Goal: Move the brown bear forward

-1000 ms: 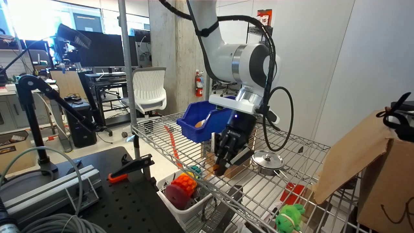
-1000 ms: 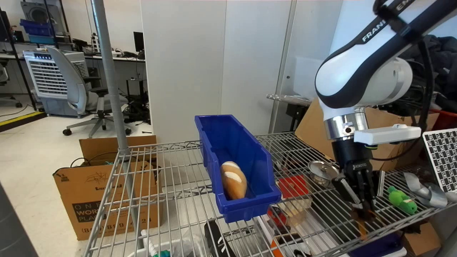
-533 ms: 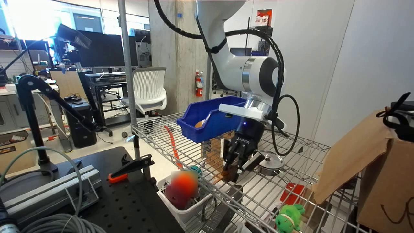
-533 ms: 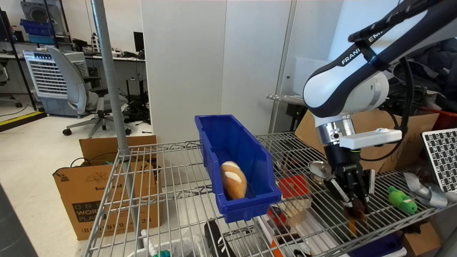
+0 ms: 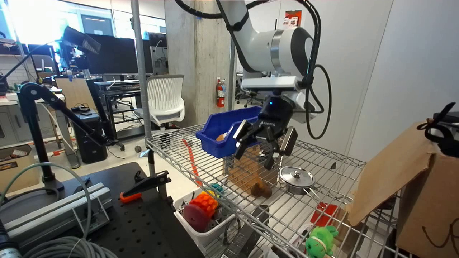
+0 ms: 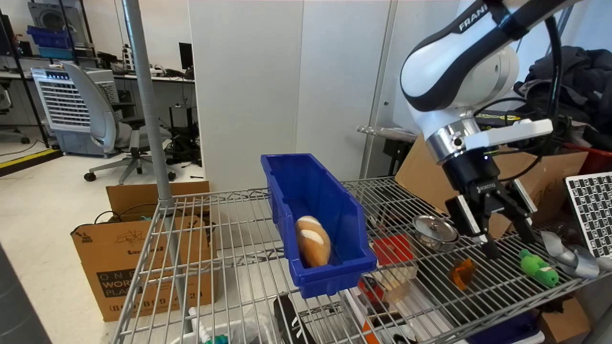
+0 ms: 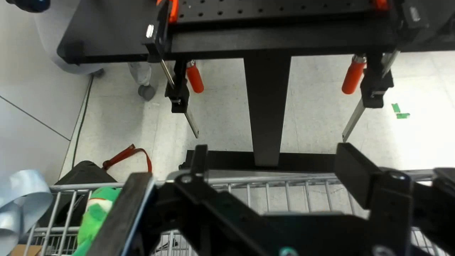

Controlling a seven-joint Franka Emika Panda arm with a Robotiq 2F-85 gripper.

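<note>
Inside the shelf edge [image 5: 172,159], open room separates brown bear [image 5: 261,190] from tool [image 5: 254,159].

Saw dark-to-reddish shades on the small, lumpy brown plush bear [image 5: 261,190], solid colour on the blue, open plastic bin [image 6: 334,273], pale stripes across the tan, oval loaf [image 6: 313,242], and a cream band on the green, rounded plush toy [image 5: 320,237]. Noted white lettering on the black, jointed end effector [image 6: 509,242].
</note>
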